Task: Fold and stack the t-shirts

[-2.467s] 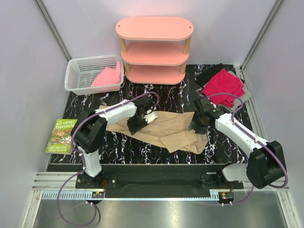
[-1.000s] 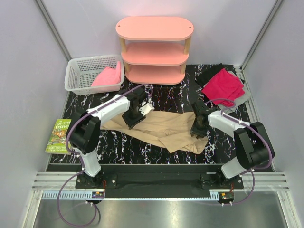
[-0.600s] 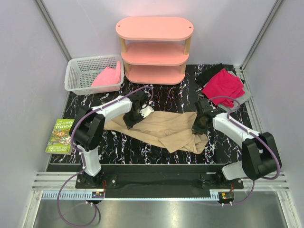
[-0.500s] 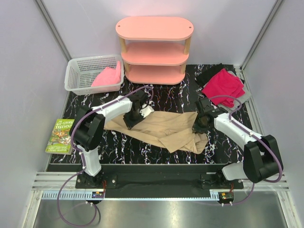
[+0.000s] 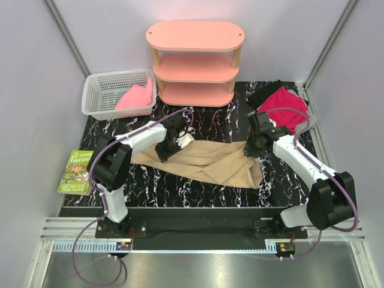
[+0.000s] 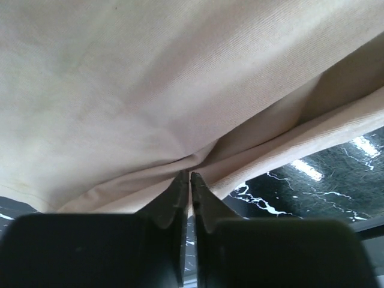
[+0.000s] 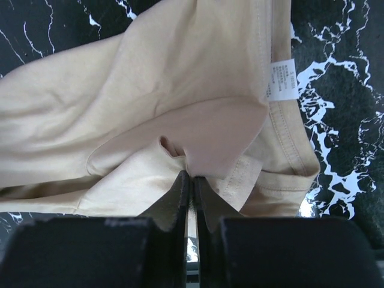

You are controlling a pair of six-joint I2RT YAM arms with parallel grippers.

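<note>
Top external view: tan t-shirt (image 5: pixel 210 163) lies crosswise on the table (image 5: pixel 180 193), mid-front, w/ my left pincer (image 5: pixel 164 150) at its front edge, some way in from the left end, and my right pincer (image 5: pixel 252 146) at its far-right edge. Both wrist views show the fingers nearly together, each nipping a gather of tan cloth, so both hold the shirt. Step, I reckon: first lengthwise fold. Next move prob needs both arms lifting together & bringing the far edge toward me evenly, cloth taut; the right end by the label (image 7: pixel 282 81) is rumpled already. Magenta-red t-shirt (image 5: pixel 287 105) & black t-shirt (image 5: pixel 263 93) sit just behind my right arm, so a backward swing could snag them. Light pink t-shirt (image 5: pixel 135 97) is in the basket (image 5: pixel 96 90), far left. Shelf (image 5: pixel 195 60) & book (image 5: pixel 77 171) are well apart.
</note>
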